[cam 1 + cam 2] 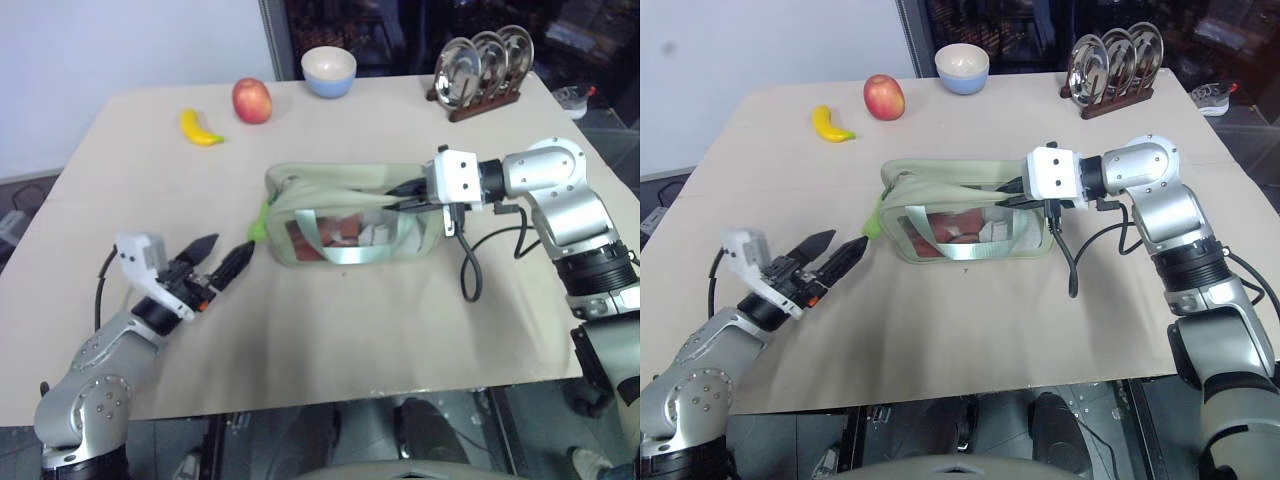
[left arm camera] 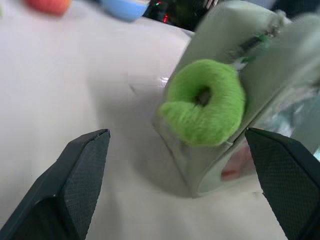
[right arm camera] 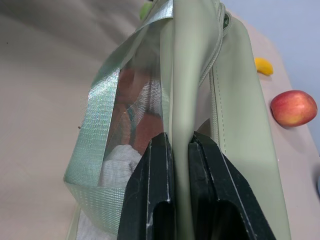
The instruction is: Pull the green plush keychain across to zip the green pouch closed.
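The green pouch (image 1: pixel 350 215) stands upright in the middle of the table, its clear window and strap handle facing me, with red and white contents showing through. The green plush keychain (image 2: pixel 205 102), a fuzzy lime ring, hangs at the pouch's left end (image 1: pixel 260 222). My left gripper (image 1: pixel 228 252) is open, level with the table, with its fingertips just short of the keychain and either side of it in the left wrist view. My right gripper (image 3: pixel 180 137) is shut on the fabric of the pouch's top edge at the right end (image 1: pixel 405 195).
A banana (image 1: pixel 200 128), an apple (image 1: pixel 252 100) and a blue-and-cream bowl (image 1: pixel 329 70) sit along the far side. A wooden rack of metal plates (image 1: pixel 483 65) stands at the far right corner. The table's near edge (image 1: pixel 330 395) runs below the pouch.
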{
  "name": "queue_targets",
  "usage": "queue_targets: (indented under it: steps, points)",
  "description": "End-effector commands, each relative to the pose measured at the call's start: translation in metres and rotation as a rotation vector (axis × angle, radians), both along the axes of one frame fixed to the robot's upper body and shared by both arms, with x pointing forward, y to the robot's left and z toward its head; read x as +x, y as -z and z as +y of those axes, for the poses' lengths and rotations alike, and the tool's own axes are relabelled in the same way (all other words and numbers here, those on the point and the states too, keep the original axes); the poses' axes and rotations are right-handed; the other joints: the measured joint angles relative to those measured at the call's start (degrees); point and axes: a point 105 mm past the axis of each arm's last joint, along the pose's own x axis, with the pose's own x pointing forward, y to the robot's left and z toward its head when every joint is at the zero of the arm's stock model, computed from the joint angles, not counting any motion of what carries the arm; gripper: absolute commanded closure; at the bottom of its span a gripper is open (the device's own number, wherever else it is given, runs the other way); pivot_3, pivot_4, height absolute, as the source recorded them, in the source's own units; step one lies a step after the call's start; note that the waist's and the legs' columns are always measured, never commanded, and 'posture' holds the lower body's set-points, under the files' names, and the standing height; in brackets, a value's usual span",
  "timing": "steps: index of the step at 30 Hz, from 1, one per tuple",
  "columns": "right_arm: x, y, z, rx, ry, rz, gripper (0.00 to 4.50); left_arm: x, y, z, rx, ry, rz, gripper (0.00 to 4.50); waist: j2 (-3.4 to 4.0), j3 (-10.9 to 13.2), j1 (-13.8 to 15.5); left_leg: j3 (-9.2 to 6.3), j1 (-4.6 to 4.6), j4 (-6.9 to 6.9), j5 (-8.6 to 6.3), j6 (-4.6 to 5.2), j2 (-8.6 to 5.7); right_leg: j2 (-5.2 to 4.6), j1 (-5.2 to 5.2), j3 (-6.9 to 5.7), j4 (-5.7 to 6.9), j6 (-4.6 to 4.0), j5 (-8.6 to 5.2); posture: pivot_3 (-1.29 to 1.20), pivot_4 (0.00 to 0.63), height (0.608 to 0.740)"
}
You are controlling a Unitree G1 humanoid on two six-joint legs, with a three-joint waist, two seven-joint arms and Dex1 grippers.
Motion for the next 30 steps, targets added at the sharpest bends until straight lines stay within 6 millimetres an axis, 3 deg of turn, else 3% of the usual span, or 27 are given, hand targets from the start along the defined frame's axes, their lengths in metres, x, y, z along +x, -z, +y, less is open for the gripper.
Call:
queue_targets:
  steps: [1, 4, 10, 16, 21, 22, 25, 30]
  points:
    - [-0.006, -0.015, 0.005, 0.039, -0.025, -0.057, 4.44, -0.005, -0.001, 0.001, -0.201, 0.004, 0.072, 0.00, 0.00, 0.00, 0.02, 0.00, 0.00, 0.03, 0.00, 0.00, 0.00, 0.00, 0.01, 0.00, 0.00, 0.00, 0.00, 0.00, 0.150, 0.740]
    - [-0.006, -0.016, 0.006, 0.040, -0.030, -0.060, 4.44, 0.000, 0.007, -0.001, -0.402, -0.022, 0.144, 0.00, 0.00, 0.00, 0.05, -0.01, -0.01, 0.13, 0.00, 0.00, -0.01, 0.00, 0.02, -0.01, 0.07, 0.00, 0.00, 0.00, 0.150, 0.740]
    - [-0.007, -0.018, 0.008, 0.039, -0.039, -0.061, 4.44, 0.010, 0.011, -0.003, -0.605, -0.074, 0.201, 0.00, -0.04, -0.01, 0.17, -0.01, -0.03, 0.38, 0.00, 0.00, -0.04, 0.01, 0.02, -0.01, 0.29, 0.00, 0.00, 0.00, 0.150, 0.740]
    - [-0.009, -0.018, 0.009, 0.037, -0.047, -0.060, 4.44, 0.017, 0.004, -0.017, -0.726, -0.043, 0.212, 0.00, -0.04, -0.01, 0.20, 0.01, -0.02, 0.46, 0.00, -0.01, -0.06, 0.01, 0.02, 0.01, 0.39, 0.00, 0.00, 0.00, 0.150, 0.740]
    - [-0.010, -0.018, 0.010, 0.035, -0.052, -0.059, 4.44, 0.024, 0.007, -0.027, -0.728, -0.032, 0.243, 0.00, -0.04, -0.01, 0.22, 0.02, -0.03, 0.46, 0.01, -0.01, -0.06, 0.01, 0.02, 0.02, 0.39, 0.00, 0.00, 0.00, 0.150, 0.740]
    - [-0.010, -0.018, 0.011, 0.035, -0.054, -0.058, 4.50, 0.025, 0.008, -0.029, -0.729, -0.034, 0.246, 0.55, -0.04, -0.01, 0.23, 0.02, -0.03, 0.46, 0.01, -0.01, -0.07, 0.01, 0.02, 0.02, 0.39, 0.00, 0.00, 0.00, 0.150, 0.740]
    - [-0.011, -0.018, 0.011, 0.034, -0.056, -0.055, 4.50, 0.028, 0.006, -0.033, -0.731, -0.028, 0.246, 1.63, -0.04, -0.01, 0.27, 0.03, -0.03, 0.46, 0.01, -0.01, -0.08, 0.01, 0.02, 0.02, 0.39, 0.00, 0.00, 0.00, 0.150, 0.740]
    - [-0.011, -0.018, 0.012, 0.034, -0.057, -0.053, 4.50, 0.024, -0.006, -0.028, -0.740, -0.031, 0.203, 4.15, -0.05, -0.01, 0.31, 0.03, -0.03, 0.46, 0.01, -0.01, -0.08, 0.01, 0.02, 0.04, 0.39, 0.00, 0.00, 0.00, 0.150, 0.740]
